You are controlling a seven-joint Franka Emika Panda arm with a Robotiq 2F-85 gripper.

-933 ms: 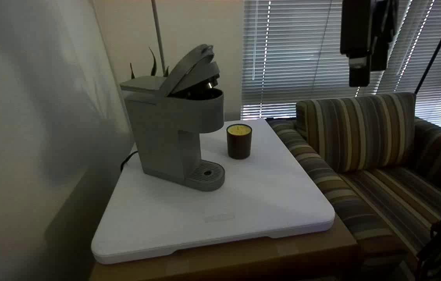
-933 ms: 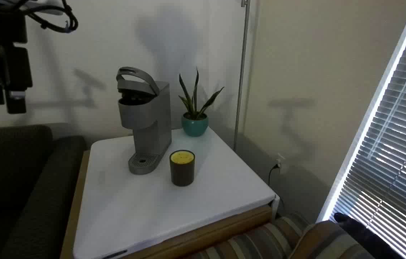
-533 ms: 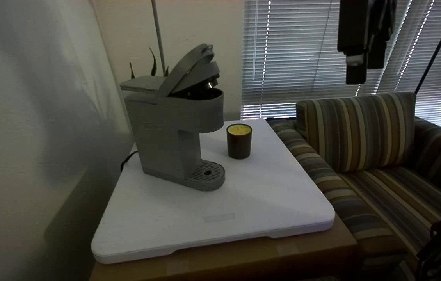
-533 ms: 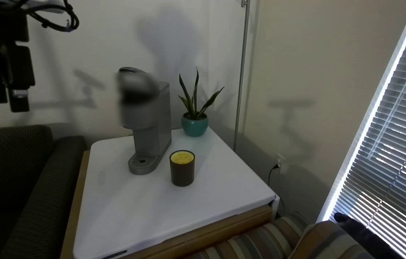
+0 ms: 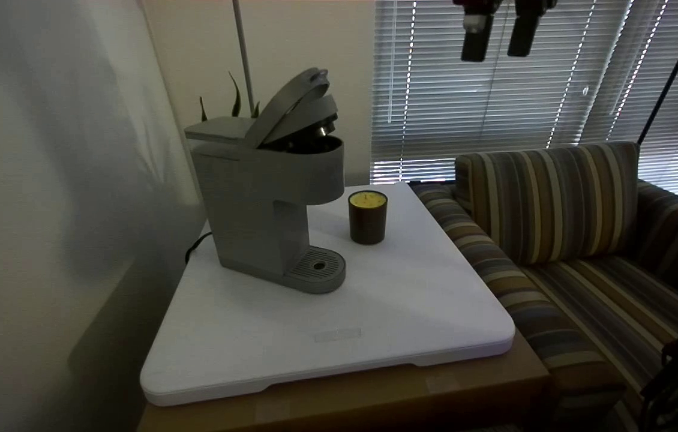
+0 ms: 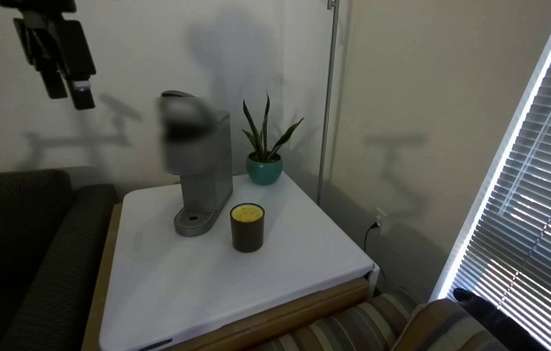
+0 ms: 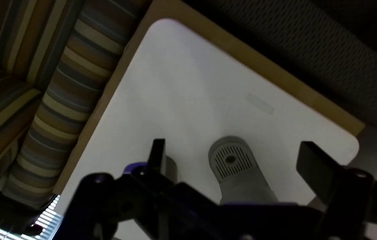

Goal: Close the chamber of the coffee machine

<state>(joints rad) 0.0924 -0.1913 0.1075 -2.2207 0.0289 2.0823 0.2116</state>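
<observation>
Two fingers (image 7: 317,168) stand wide apart, one at seven o'clock and one at four from the middle of the wrist view; they belong to one gripper (image 5: 496,54), which hangs from the top edge between one and two o'clock in an exterior view, pointing down and leaning a little toward seven; one coffee machine (image 5: 249,204) stands upright on one white table (image 5: 411,312), well apart from the gripper, which is at about two o'clock from it; the machine's one lid (image 5: 285,108) tilts up between one and two o'clock, and the chamber (image 5: 318,146) gapes beneath; one drip tray (image 7: 233,166) shows between the fingers in the wrist view; one candle (image 5: 368,227) stands near the machine, at three o'clock; one striped armchair (image 5: 555,204) is beside the table, toward half past two; in an exterior view one potted plant (image 6: 264,170) sits on the table at two o'clock from the machine, and the gripper is at ten, leaning a little toward five; the machine's upper front is blurred there; one dark upholstered seat (image 6: 51,243) lies at nine o'clock from the table.
</observation>
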